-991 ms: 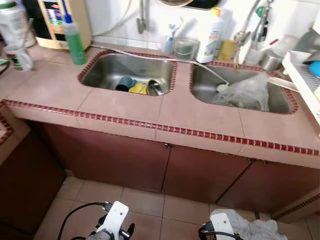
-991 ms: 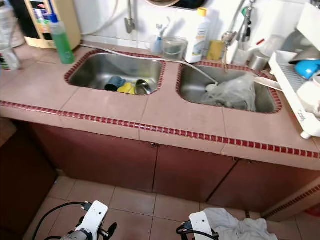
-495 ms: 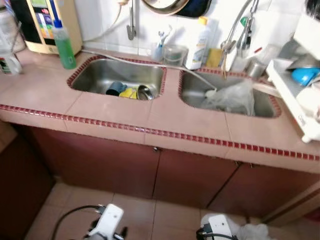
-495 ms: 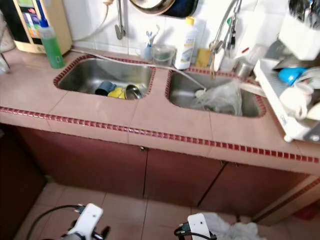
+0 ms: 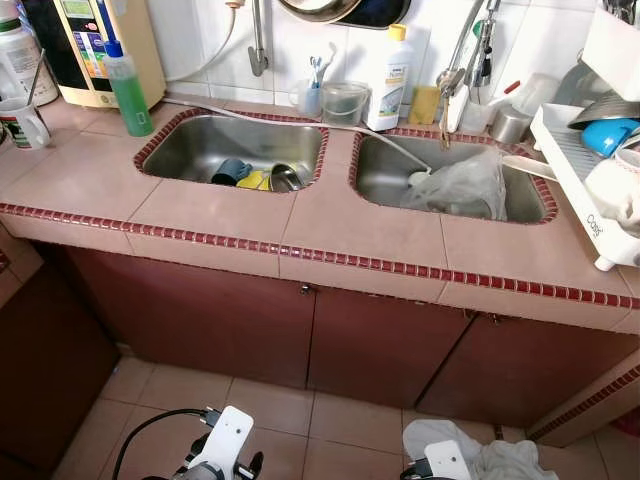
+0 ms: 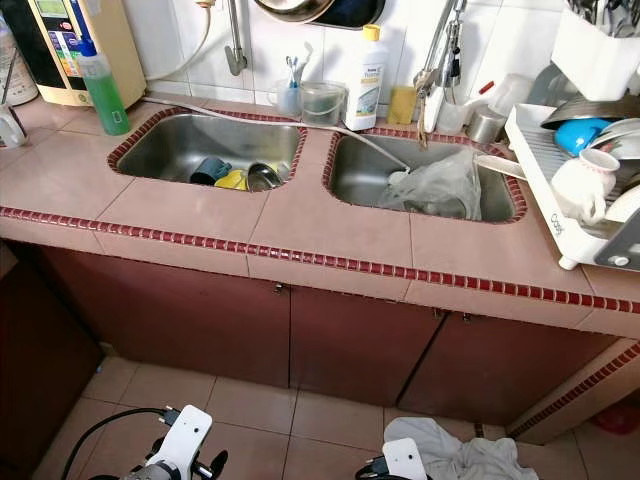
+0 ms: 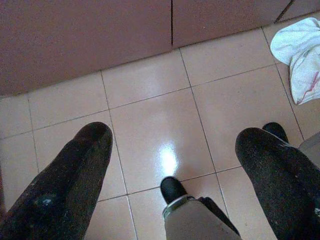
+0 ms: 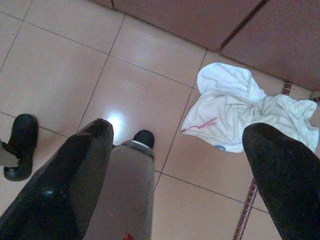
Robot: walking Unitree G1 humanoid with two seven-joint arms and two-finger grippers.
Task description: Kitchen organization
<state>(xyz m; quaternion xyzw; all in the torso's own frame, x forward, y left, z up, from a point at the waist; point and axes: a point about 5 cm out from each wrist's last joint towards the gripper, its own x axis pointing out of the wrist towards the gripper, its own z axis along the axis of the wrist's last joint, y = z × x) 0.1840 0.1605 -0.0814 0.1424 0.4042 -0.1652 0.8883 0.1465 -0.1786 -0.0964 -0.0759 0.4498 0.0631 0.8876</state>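
Left gripper (image 7: 172, 165) hanging low with fingers spread wide, nothing between them, pointed down at the tiled floor (image 7: 150, 115) in front of the cabinet doors (image 7: 85, 40). Right gripper (image 8: 175, 170) likewise parted and empty over the same floor, with a crumpled white cloth (image 8: 240, 112) lying just beyond it at the cabinet foot, about two o'clock from the fingers in the wrist picture. Wrist views alone giving both grippers' spread fingers and the robot's black feet; head views alone giving the counter (the white wrist housings and the left gripper's black fingers at the bottom edge there). On the tiled counter (image 5: 330, 225), two steel sinks side by side, long axes running nine to three: left sink (image 5: 200, 150) holding a blue cup (image 5: 231, 171), something yellow (image 5: 254, 180) and a metal cup (image 5: 284, 178); right sink (image 5: 390, 170) holding a clear plastic bag (image 5: 462, 186). Green bottle (image 5: 129, 88) upright at ten o'clock, white bottle (image 5: 388, 76) upright at twelve, dish rack (image 5: 585, 170) at three. Against half a second ago, whole scene slid down and leftward in the head views, more floor and cloth visible: camera motion, objects unmoved on the counter.
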